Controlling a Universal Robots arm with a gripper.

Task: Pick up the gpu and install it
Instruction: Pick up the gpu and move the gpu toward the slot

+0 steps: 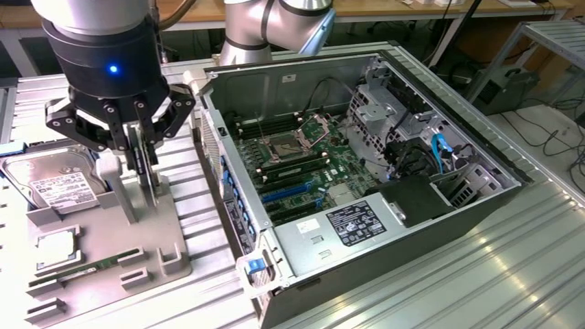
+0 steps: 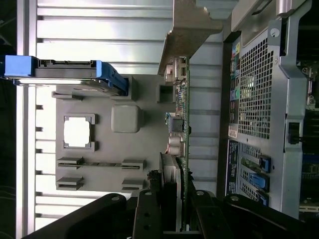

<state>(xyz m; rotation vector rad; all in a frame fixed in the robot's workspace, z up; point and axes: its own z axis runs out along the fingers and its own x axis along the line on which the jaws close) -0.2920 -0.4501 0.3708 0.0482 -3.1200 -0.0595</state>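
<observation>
**Tool.** In the exterior view the tool (image 1: pixel 140 147) hangs over the grey holder tray (image 1: pixel 109 257), at about 9 o'clock from the open computer case (image 1: pixel 274 274). Its fingers are pinched on the graphics card (image 1: pixel 144 181), one on each face. A blue light glows on the tool's black body.

**Task item.** The graphics card is held on edge and upright, above the tray and just beside the case's outer wall. Its lower edge is among the tray's grey posts; I cannot tell if it touches them. In the wrist view the card (image 2: pixel 183 114) shows its thin green edge with small silver parts, and its metal bracket (image 2: pixel 187 35) is at the end far from the tool (image 2: pixel 174 199).

**Tray contents.**
- A hard drive (image 1: pixel 51 181) lies at about 9 o'clock from the tool.
- A square processor chip (image 1: pixel 57 248) lies at about 7 o'clock from the tool.
- A narrow memory stick (image 1: pixel 87 267) lies just beyond the chip, at about 6 o'clock from the tool.

**Case.** It lies on its side on the slatted metal desk (image 1: pixel 512 274), with the mainboard (image 1: pixel 311 171) exposed and its blue card slots visible.

**Writing.**
- The hard drive has a white label; the print is not legible.
- A black label with white print (image 1: pixel 357 223) sits on the silver box at about 5 o'clock inside the case; it is not legible.
- No brand name can be read.
</observation>
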